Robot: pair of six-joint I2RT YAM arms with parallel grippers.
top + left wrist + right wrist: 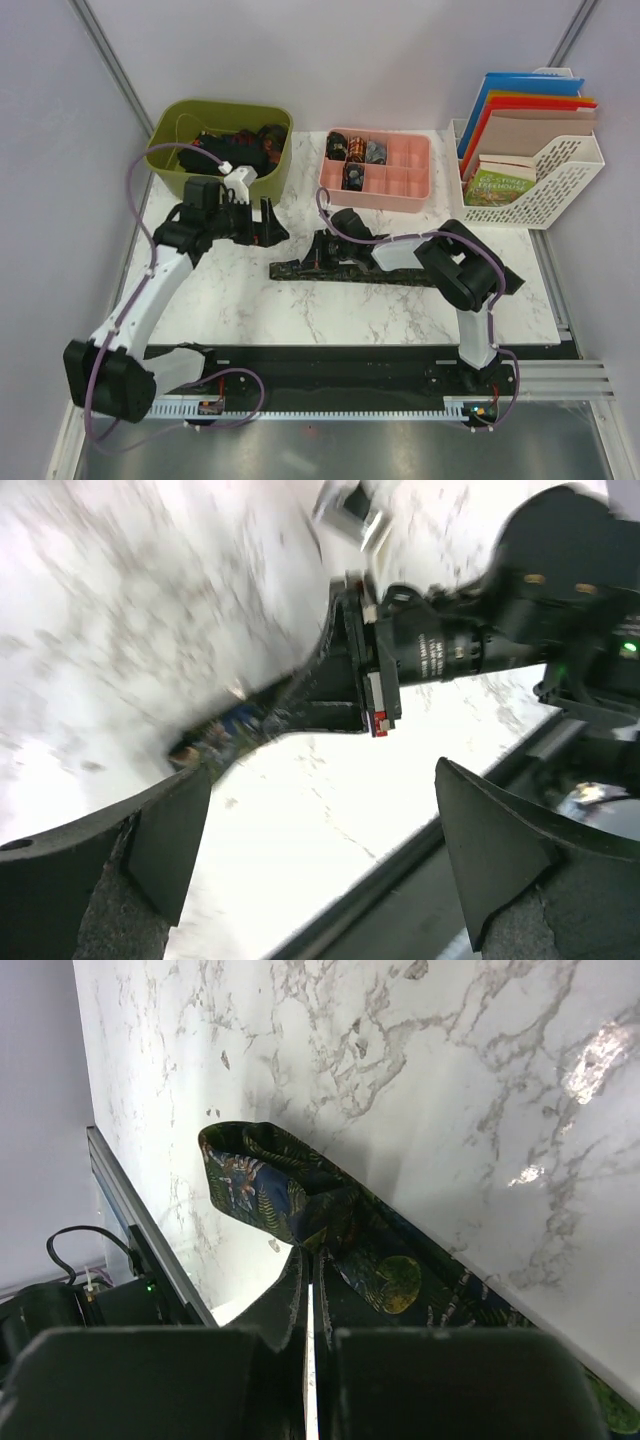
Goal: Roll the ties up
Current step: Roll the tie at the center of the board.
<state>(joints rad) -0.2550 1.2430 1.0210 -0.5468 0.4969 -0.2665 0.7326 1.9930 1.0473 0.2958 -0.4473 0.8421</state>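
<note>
Right fingers (288, 1305) are being pinched on the folded end of the tie (280, 1190), left fingers (165, 850) being held spread; the shallowly gripped fold is likely being risked to slippage.

1 long dark necktie with a green-brown leaf pattern (345, 271) lies unrolled on the white marbled table (250, 300). 4 small rolled fabric cylinders (353, 177) sit in the 1 pink plastic compartment tray (405, 180), 3 in its far row and 1 in its near row. 1 olive-green plastic bin (170, 165) holds more dark rolls, too bunched to count. 1 white slotted file rack (575, 170) carries about 5 coloured folders (525, 100) and 1 green book (500, 187). There are 2 white-and-black arms, each with 1 black pincer: the left pincer (272, 222) and the right pincer (325, 248).
</note>
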